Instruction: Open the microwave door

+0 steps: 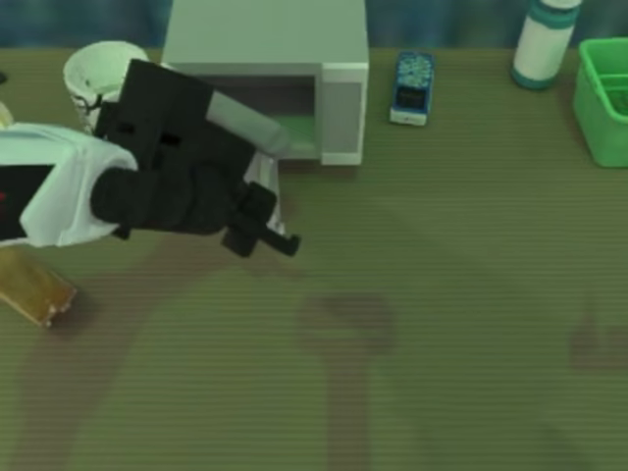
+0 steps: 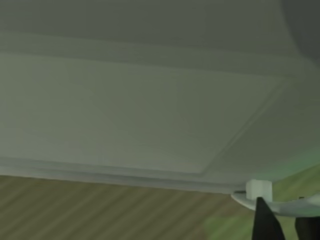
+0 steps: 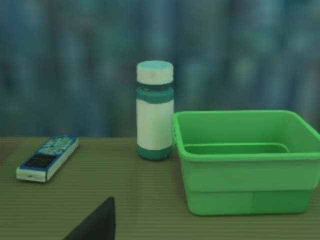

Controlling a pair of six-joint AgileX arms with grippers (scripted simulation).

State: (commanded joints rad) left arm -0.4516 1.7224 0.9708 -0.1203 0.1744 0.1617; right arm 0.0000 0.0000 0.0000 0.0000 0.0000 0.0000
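The microwave stands at the table's far edge, left of centre, its door swung partly out toward the near left so the cavity shows beside the silver control strip. Wide bare tabletop lies in front of it and to the right. A green bin sits at the far right edge, its inside partly visible from above; a white-and-teal bottle stands just beside it, and a blue remote lies between bottle and microwave. A white cup stands left of the microwave, a wooden block at the near left. The left gripper reaches at the door's outer edge, its dark fingertips close to the handle bar; whether they pinch it cannot be told. The right gripper is out of view.
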